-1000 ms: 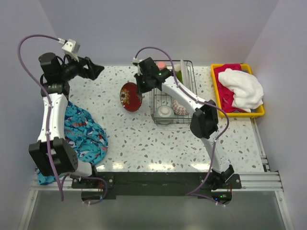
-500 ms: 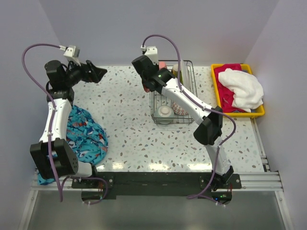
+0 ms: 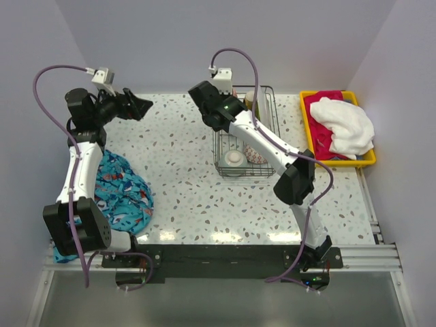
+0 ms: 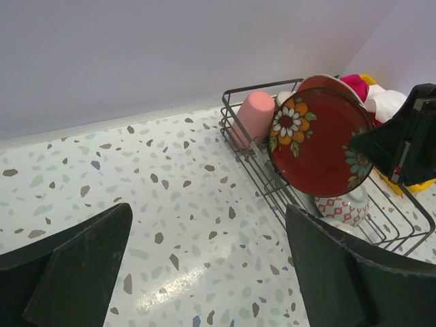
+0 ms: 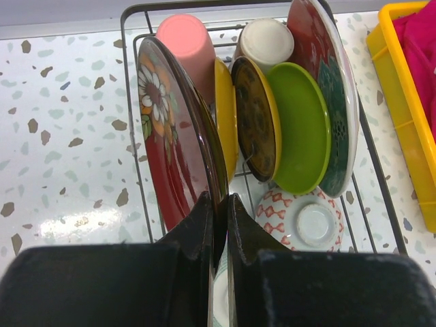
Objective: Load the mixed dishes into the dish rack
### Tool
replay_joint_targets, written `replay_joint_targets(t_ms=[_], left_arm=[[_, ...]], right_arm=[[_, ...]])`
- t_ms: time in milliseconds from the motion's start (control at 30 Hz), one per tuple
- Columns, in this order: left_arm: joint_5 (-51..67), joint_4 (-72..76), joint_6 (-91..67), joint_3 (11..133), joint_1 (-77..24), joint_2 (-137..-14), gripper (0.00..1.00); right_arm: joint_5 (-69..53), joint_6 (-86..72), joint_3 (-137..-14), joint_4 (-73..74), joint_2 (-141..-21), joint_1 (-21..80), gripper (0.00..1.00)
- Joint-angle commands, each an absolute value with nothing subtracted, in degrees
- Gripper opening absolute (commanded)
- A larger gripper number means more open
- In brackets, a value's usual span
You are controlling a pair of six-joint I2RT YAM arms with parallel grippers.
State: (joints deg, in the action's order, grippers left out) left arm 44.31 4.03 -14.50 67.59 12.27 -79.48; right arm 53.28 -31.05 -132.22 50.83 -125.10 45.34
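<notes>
The right fingers (image 5: 197, 225) are pressed together on the rim of a red flowered plate (image 5: 167, 143), pinching it on edge at the left side of the dish rack (image 5: 128, 82). The rack sits at the upper middle of the overhead view on the speckled table (image 3: 177, 177). Whether the plate's lower edge rests on the wires cannot be told. In the right wrist view, four more plates stand upright to the right of the held one: a yellow plate (image 5: 225, 122), a yellow-olive plate (image 5: 255, 126), a lime-green plate (image 5: 303, 129) and a teal-and-red plate (image 5: 327, 75). A pink cup (image 5: 184, 41) and a cream cup (image 5: 267, 41) are at the top of that frame, inside the rack, and a red-and-white patterned bowl (image 5: 300, 218) sits low in the rack at the lower right. The left fingers (image 4: 75, 266) are spread wide above the table at the upper left of the overhead view, holding nothing. A blue patterned cloth (image 3: 119, 187) lies at the left edge, and a yellow tray (image 3: 305, 122) of towels is at the upper right
</notes>
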Motion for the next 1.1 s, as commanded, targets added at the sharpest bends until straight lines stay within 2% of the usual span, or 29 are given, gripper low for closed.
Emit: replay_joint_targets(t_ms=[0,133,233,1067], left_arm=[[44.0,5.5,-14.3,66.4,11.9,-77.3,1.0],[34.1,0.3,-9.7,65.9,10.2,-77.1,1.0],[30.9,-2.4,-8.2,65.3,9.8,-77.5,1.0],[34.6,-1.0,-10.3,63.0,9.3,-78.8,1.0]], right_arm=[[59.8,-34.2,-136.4,48.8,-125.9,45.0,0.0],[61.9,-33.7,-136.7,48.1,-126.6,45.0,0.0],[62.9,-32.8,-136.2,47.1,-126.8,44.9,0.0],[67.9,-25.0,-135.0,41.2,-132.8,44.5,0.0]])
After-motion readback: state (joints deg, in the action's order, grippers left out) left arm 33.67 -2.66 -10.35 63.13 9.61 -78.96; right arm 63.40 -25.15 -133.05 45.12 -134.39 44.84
